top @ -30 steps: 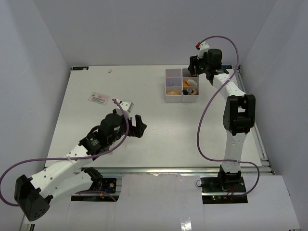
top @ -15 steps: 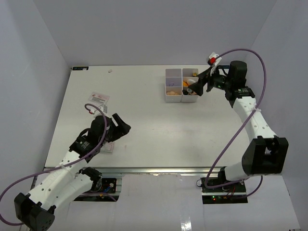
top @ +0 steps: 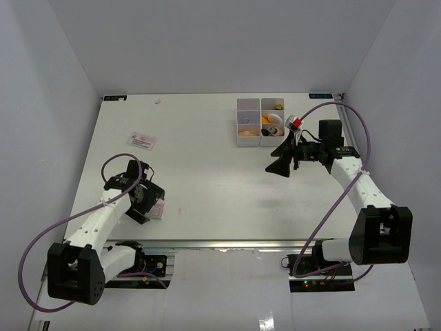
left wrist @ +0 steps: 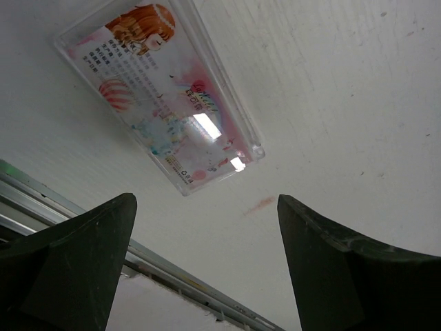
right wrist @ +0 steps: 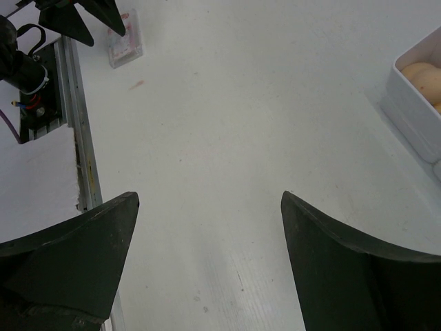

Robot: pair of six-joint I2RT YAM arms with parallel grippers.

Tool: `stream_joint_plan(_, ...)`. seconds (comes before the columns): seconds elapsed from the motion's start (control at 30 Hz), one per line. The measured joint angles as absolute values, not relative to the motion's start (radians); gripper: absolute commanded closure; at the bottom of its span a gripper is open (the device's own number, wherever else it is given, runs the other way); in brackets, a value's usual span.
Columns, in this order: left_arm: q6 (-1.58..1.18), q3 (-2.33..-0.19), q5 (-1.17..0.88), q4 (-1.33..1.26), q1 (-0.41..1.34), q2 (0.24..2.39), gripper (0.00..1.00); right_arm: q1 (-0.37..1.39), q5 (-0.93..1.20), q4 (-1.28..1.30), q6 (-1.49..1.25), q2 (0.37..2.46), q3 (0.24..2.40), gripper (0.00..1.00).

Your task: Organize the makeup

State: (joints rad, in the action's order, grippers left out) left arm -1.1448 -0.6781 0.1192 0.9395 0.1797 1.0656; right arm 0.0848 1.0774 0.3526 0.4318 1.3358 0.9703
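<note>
The white compartment box [top: 249, 137] stands at the back right. It holds tan sponges [top: 244, 127], also seen in the right wrist view [right wrist: 422, 72], and small orange, black and white items [top: 271, 124] that are too small to tell apart. My left gripper [top: 150, 201] is open and empty near the front left edge, just above a clear packet with pink print [top: 158, 209]. In the left wrist view the packet [left wrist: 162, 89] lies flat beyond the open gripper [left wrist: 207, 265]. My right gripper [top: 278, 168] is open and empty over the table, in front of the box, as its wrist view [right wrist: 207, 269] shows.
A second pink-printed card [top: 142, 141] lies at the left, further back. The table's front metal rail [left wrist: 83, 207] runs right by my left gripper. White walls close in the left, back and right sides.
My left arm has swung left and back toward the front edge, beside the clear packet. My right gripper has left the box and moved down toward the table's middle.
</note>
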Motion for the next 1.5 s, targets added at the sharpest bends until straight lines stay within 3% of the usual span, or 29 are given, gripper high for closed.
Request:
stream_joint_plan(0.9, -1.187, -0.768, 0.089, 0.897, 0.103, 1.382, 0.02, 0.072, 1.119, 0.360, 0.445, 1.291, 0.966, 0.10)
stream_joint_plan(1.5, -1.134, -0.765, 0.079, 0.898, 0.100, 1.373, 0.02, 0.072, 1.118, 0.360, 0.428, 1.291, 0.966, 0.10)
